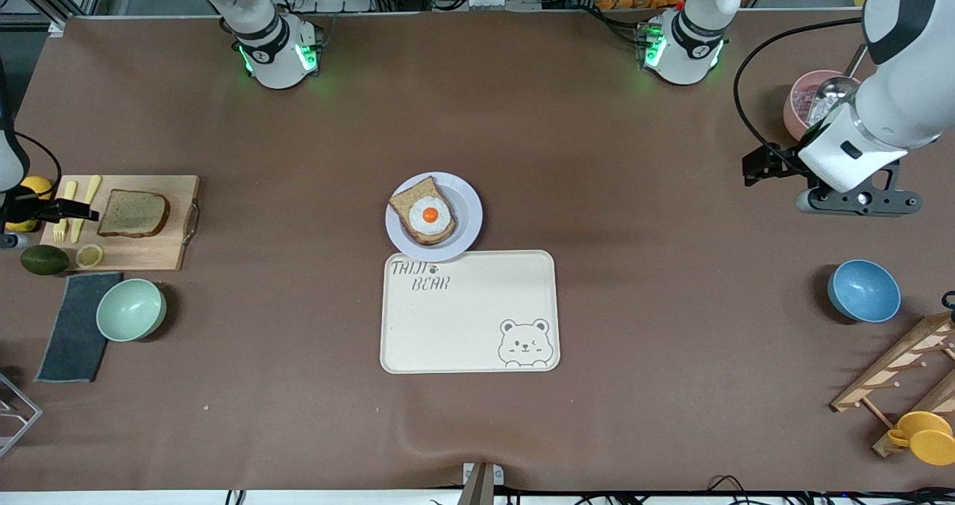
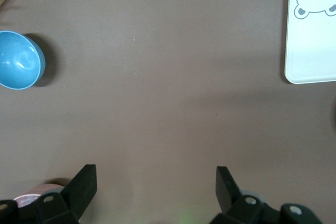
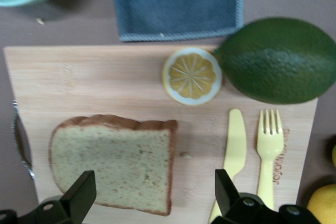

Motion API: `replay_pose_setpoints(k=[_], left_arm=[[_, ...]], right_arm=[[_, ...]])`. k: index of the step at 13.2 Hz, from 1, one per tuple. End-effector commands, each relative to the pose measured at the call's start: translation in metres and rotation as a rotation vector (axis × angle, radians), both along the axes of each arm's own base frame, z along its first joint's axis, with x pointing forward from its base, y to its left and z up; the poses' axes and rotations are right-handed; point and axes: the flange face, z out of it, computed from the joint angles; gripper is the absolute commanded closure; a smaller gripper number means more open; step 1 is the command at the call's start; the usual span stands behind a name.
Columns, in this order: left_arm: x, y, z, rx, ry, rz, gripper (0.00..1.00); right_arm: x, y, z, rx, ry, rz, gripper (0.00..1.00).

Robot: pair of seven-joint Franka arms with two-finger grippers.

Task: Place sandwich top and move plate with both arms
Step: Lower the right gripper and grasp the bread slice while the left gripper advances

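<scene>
The sandwich top (image 1: 134, 212) is a plain brown bread slice lying flat on a wooden cutting board (image 1: 149, 255) at the right arm's end of the table. It also shows in the right wrist view (image 3: 113, 163). My right gripper (image 1: 71, 210) (image 3: 153, 182) is open and empty above the board, over the slice's edge. The plate (image 1: 466, 210) sits mid-table and bears a bread slice with a fried egg (image 1: 424, 212). My left gripper (image 1: 755, 168) (image 2: 156, 174) is open and empty, up over bare table at the left arm's end.
A cream bear tray (image 1: 470, 318) touches the plate on its camera side. On the board lie a yellow knife and fork (image 3: 252, 150) and a lemon half (image 3: 191, 75), with an avocado (image 3: 273, 59) beside it. A mint bowl (image 1: 131, 309), grey cloth (image 1: 74, 326), blue bowl (image 1: 864, 290) and wooden rack (image 1: 903, 371) stand nearer the camera.
</scene>
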Motion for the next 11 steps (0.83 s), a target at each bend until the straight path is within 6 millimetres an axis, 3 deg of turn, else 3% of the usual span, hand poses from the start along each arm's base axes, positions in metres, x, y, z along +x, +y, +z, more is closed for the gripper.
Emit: replay_pose_setpoints(k=[1, 3, 7, 11], left_arm=[[-0.008, -0.003, -0.006, -0.013, -0.018, 0.008, 0.00], [-0.009, -0.004, -0.007, -0.012, -0.018, 0.006, 0.00], [-0.019, 0.004, 0.017, -0.010, -0.055, 0.021, 0.00], [-0.019, 0.012, 0.009, -0.007, -0.039, 0.033, 0.00]], right_arm=[[-0.003, -0.010, -0.012, 0.005, 0.012, -0.007, 0.00], [-0.007, -0.011, -0.020, 0.013, 0.024, -0.047, 0.00], [-0.010, -0.009, -0.033, 0.025, 0.047, -0.062, 0.00], [-0.012, -0.009, -0.042, 0.035, 0.063, -0.059, 0.00]])
